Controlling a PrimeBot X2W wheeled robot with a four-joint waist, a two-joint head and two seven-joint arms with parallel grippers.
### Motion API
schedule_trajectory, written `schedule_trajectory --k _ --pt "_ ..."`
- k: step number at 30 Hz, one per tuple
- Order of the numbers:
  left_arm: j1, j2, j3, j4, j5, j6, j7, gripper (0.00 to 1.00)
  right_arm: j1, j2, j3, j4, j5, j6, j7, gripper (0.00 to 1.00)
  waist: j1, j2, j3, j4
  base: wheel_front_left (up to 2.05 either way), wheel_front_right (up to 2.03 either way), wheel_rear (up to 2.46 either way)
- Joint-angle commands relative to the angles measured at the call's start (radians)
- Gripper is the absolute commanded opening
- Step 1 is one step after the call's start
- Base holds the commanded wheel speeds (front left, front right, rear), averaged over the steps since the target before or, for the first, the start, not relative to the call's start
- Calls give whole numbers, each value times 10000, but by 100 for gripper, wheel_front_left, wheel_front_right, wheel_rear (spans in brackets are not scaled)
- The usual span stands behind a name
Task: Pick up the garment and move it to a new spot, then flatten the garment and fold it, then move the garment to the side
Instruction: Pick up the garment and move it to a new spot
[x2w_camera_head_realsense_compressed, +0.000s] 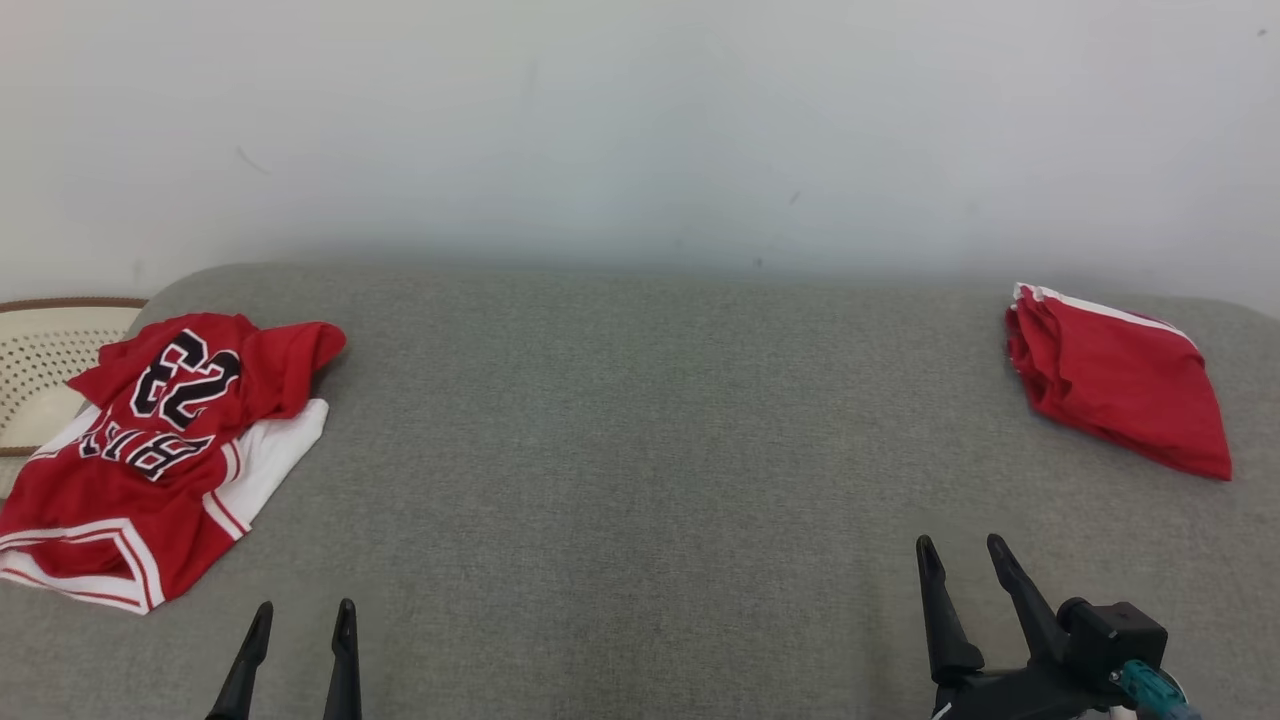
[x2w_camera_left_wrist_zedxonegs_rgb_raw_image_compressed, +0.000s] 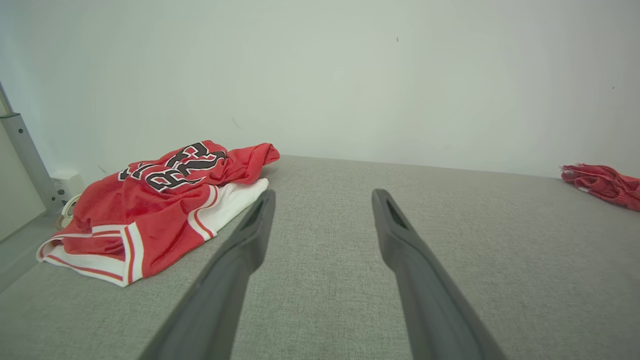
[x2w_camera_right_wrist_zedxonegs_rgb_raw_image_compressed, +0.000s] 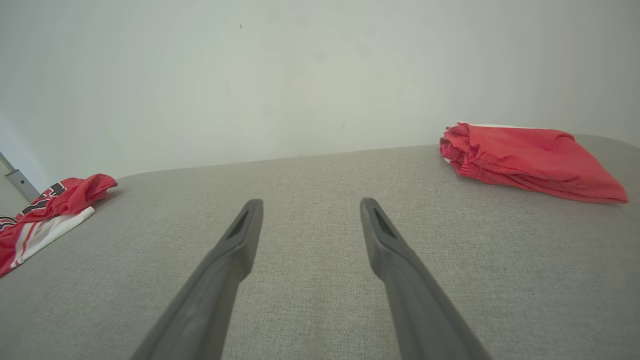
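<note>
The head view looks forward and down from above onto the grey upholstered surface (x2w_camera_head_realsense_compressed: 640, 450), with a pale wall (x2w_camera_head_realsense_compressed: 640, 120) behind it. Both wrist views sit low and close over that surface, facing the same wall: one along the left gripper (x2w_camera_left_wrist_zedxonegs_rgb_raw_image_compressed: 323, 192), nearer the red jersey (x2w_camera_left_wrist_zedxonegs_rgb_raw_image_compressed: 165, 200), the other along the right gripper (x2w_camera_right_wrist_zedxonegs_rgb_raw_image_compressed: 311, 201), nearer the folded red garment (x2w_camera_right_wrist_zedxonegs_rgb_raw_image_compressed: 525, 155). All three views share both garments

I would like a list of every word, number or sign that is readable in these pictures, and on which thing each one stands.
"23": black numerals edged in white, on the crumpled red jersey, upside down in the head view.
Black lettering beside that number, on the same jersey: creased and partly folded under, so not readable with certainty.
Folded red garment: no text visible.
</note>
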Motion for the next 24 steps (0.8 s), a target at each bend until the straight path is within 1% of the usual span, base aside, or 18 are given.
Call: schedule_trajectory --k 1,8,12,14,19,24 --pt "94 63 5 -40 -10 29 -37 100 118 18 30 24 19 -11 -44 100 0 0 -17 364 0 0 0" --pt "177 200 90 -146 -14 124 -24 100 116 48 123 188 116 -11 -154 100 0 0 -36 1420 0 0 0" --pt "159 273 221 -225 -1 290 -23 100 37 69 211 290 186 -11 -224 100 0 0 -23 2018 0 0 0" --pt "160 314 210 -238 45 297 -13 100 -10 85 274 331 192 -11 -273 100 0 0 -17 2285 0 0 0" --pt "153 331 237 -256 -41 374 26 100 -54 96 389 431 249 -11 -333 100 0 0 -29 2902 0 0 0" --pt "178 380 261 -261 -92 410 25 100 -110 73 507 509 306 -11 -379 100 0 0 -24 3371 0 0 0"
